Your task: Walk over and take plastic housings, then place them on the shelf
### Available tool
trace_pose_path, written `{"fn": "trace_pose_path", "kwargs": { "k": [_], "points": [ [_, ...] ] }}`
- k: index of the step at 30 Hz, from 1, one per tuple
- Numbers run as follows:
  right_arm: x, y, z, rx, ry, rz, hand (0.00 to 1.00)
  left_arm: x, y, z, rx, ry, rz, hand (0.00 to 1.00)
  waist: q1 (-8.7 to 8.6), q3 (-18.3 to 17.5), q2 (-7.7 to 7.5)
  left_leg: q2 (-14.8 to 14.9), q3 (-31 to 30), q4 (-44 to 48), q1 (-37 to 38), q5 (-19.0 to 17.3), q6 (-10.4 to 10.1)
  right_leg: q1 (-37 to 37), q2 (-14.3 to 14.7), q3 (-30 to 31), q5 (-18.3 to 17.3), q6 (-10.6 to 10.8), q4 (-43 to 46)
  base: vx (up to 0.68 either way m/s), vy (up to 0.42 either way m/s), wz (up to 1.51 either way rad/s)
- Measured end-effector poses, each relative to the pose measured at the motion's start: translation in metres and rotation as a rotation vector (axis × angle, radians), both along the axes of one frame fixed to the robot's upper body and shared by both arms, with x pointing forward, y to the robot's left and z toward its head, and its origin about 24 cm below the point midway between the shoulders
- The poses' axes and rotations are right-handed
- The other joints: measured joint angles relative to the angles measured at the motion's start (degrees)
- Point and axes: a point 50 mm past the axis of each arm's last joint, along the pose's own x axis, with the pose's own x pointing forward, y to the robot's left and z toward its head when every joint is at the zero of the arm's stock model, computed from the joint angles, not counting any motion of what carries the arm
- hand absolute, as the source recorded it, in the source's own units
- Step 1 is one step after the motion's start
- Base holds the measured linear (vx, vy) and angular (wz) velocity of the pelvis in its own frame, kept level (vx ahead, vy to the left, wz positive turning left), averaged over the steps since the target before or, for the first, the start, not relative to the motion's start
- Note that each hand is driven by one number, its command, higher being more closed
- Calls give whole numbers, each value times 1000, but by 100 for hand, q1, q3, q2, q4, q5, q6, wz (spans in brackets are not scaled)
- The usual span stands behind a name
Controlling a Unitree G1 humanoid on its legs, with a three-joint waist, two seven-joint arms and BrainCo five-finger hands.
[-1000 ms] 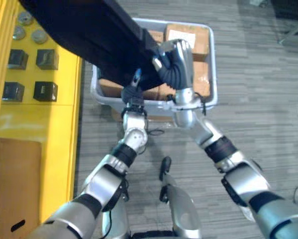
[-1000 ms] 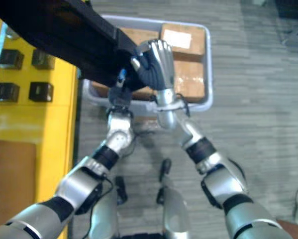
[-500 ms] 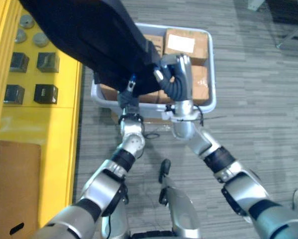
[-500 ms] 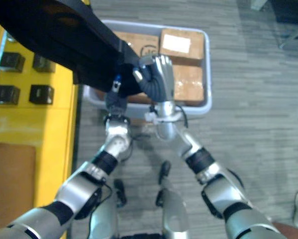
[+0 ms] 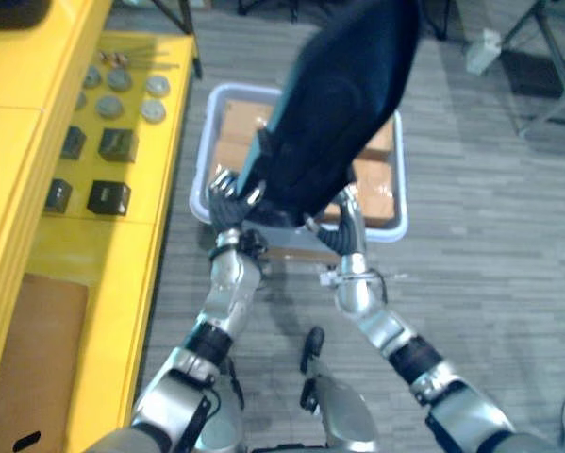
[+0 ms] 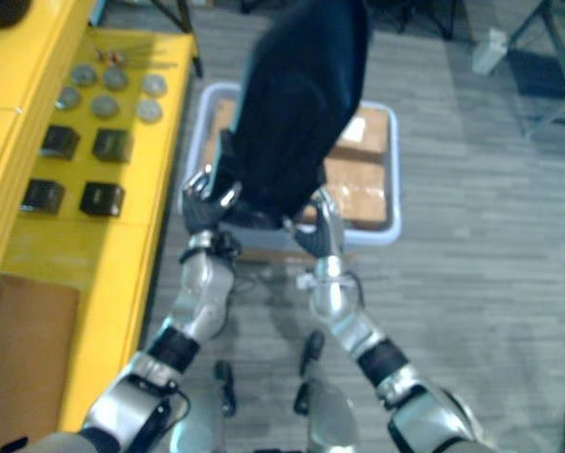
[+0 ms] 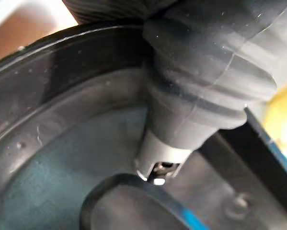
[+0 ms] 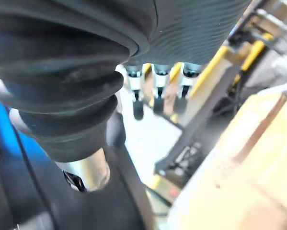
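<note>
A large dark plastic housing [image 5: 339, 104] is held upright above a grey bin [image 5: 398, 225], between both hands. My left hand [image 5: 227, 200] grips its lower left edge with curled fingers. In the left wrist view the thumb [image 7: 200, 96] rests inside the housing's curved rim [image 7: 62, 153]. My right hand [image 5: 346, 231] is at the lower right edge, pressed against the housing. Its fingers [image 8: 157, 91] are straight in the right wrist view, and its thumb [image 8: 86, 167] lies against the dark plastic.
Cardboard boxes [image 5: 372, 193] lie in the bin. A yellow shelf [image 5: 93, 245] runs along the left, carrying small black blocks [image 5: 108, 196], round metal discs [image 5: 122, 80] and a brown board [image 5: 27, 359]. Grey floor lies to the right of the bin.
The housing has swung from lying across the upper left to standing upright in the middle. My right hand's fingers have gone from curled over it to straight. The camera has shifted too.
</note>
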Motion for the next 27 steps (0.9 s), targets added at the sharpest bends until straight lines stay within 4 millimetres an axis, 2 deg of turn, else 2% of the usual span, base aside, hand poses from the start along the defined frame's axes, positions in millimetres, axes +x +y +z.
{"fn": "trace_pose_path", "kwargs": {
  "k": [3,6,8,9,11,15,17,20,23,25,27],
  "points": [
    [-25,-33,21,250,-149,-11,0,-22,27,-38,191,172,195,100,2,-407,-32,-17,-3,-150,221,1,-3,168,-5,-52,-88,34,-16,54,55,5],
    [-38,-59,28,413,-209,9,0,-38,46,-58,270,259,311,100,1,-665,-93,-31,21,-217,264,13,-5,168,-5,-54,-117,44,-26,26,49,-1],
    [-51,-87,21,522,-210,-13,0,-52,65,-69,270,313,410,100,-2,-704,-94,-40,58,-256,430,14,-6,294,-6,-45,-138,58,-1,19,45,-3],
    [-54,-94,17,538,-199,-26,0,-56,69,-70,267,320,431,100,-7,-733,-93,-45,86,-291,449,14,-6,303,-6,-40,-152,68,-1,0,26,-7],
    [-72,-118,-4,594,-121,-104,0,-70,83,-75,256,341,506,100,-22,-874,-47,-67,124,-371,525,13,-2,321,-10,-12,-189,89,-17,-4,41,-7],
    [-95,-129,-42,636,54,-203,0,-91,96,-87,224,391,584,100,-146,-1098,100,-80,182,-452,625,14,-2,338,-16,55,-205,93,0,11,51,-10],
    [-108,-130,-71,664,184,-271,0,-98,96,-91,123,405,607,100,-142,-1125,143,-74,275,-498,707,15,-6,348,-23,144,-204,93,0,-9,54,-16],
    [-123,-130,-97,691,291,-339,0,-106,95,-97,-22,406,620,100,-153,-1142,170,-74,294,-501,717,13,-6,343,-24,181,-215,87,-1,-39,40,-8],
    [-132,-132,-110,737,329,-363,0,-118,100,-92,-109,342,632,100,-149,-1144,168,-74,287,-514,704,11,-6,350,-24,178,-271,74,-9,-44,22,1],
    [-135,-132,-113,736,342,-359,0,-126,104,-83,-151,277,641,100,-136,-1150,178,-86,275,-560,705,9,-2,351,-30,170,-294,93,-17,-35,21,5],
    [-133,-129,-113,733,346,-329,0,-131,109,-65,-180,166,631,100,-116,-1177,207,-94,212,-603,698,18,-5,366,-36,86,-316,98,-6,-9,21,14]
  ]
}}
